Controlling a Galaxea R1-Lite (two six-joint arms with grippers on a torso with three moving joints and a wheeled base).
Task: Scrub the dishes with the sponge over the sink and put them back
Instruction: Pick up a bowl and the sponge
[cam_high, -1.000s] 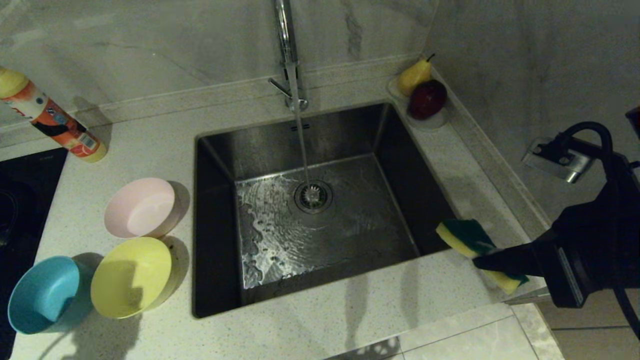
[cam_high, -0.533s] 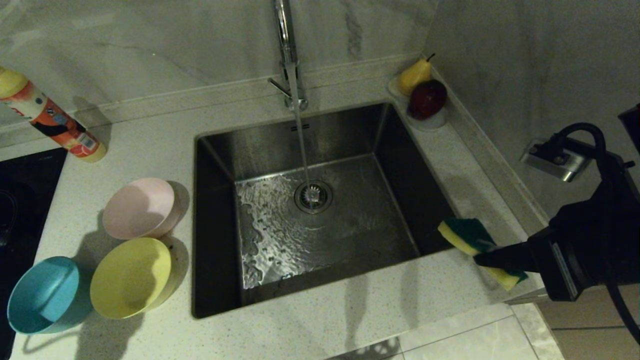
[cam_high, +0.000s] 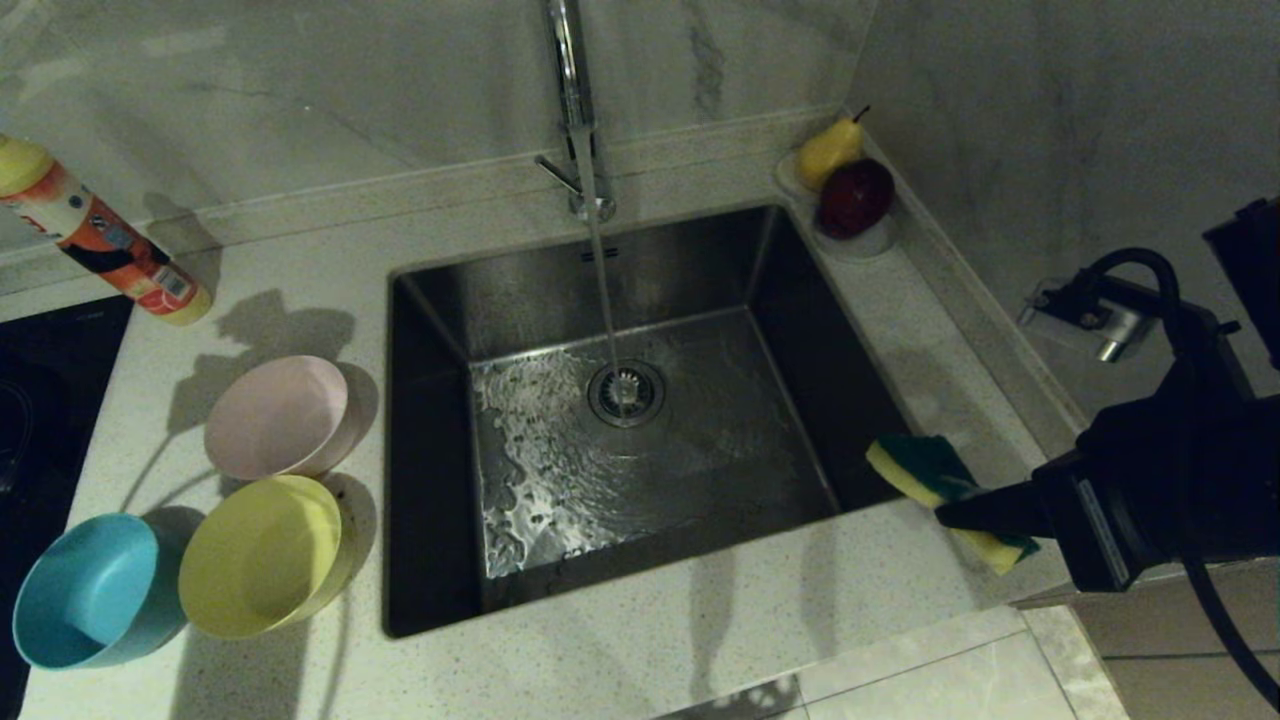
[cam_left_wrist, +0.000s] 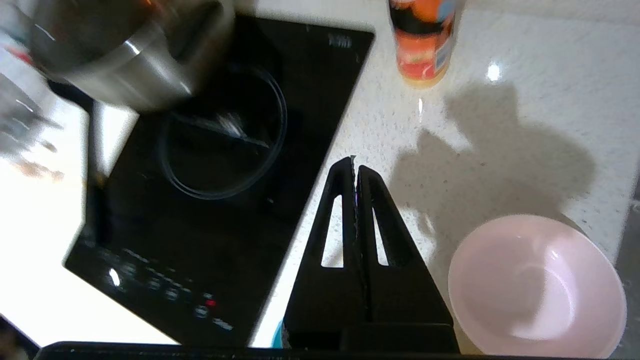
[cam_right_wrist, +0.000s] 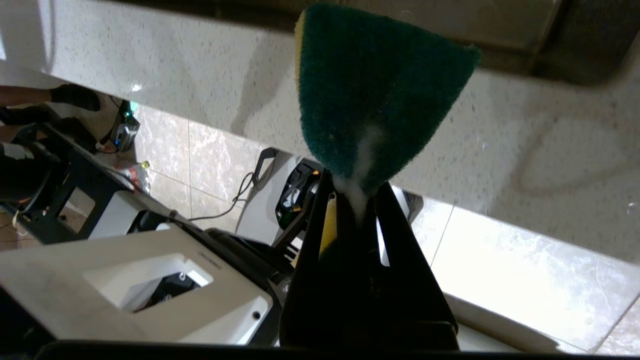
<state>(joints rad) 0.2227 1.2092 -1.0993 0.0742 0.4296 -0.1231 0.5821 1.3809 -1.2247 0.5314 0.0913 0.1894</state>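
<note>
A square stainless steel sink (cam_high: 640, 300) with smooth dark walls and a wet, rippled floor is set into a pale speckled stone counter (cam_high: 700, 620); it is the landmark here. A thin stream of water falls from the tall chrome faucet (cam_high: 575, 110) behind the sink onto the round drain strainer (cam_high: 626, 392) at its centre. To the left of the sink stand three small round smooth plastic bowls: a pale pink bowl (cam_high: 280, 418) nearest its left edge, a yellow bowl (cam_high: 262, 556) touching it toward the front, and a light blue bowl (cam_high: 85, 590) farther left. At the sink's front right corner, the right gripper (cam_high: 950, 515) is clamped on the sponge (cam_high: 925, 470), a rectangular block with a rough dark green scouring face above soft yellow foam, pinched narrow where the black fingers squeeze it. The left gripper (cam_left_wrist: 354, 165), not seen from the head, hangs over the counter left of the sink, between the pink bowl and a glossy black cooktop (cam_left_wrist: 220, 200), its two flat black fingers pressed together on nothing. An orange-labelled bottle (cam_high: 100, 240) stands far left behind the bowls. A pear (cam_high: 828, 150) and a dark red apple (cam_high: 856, 198) sit on a dish at the sink's back right corner.
</note>
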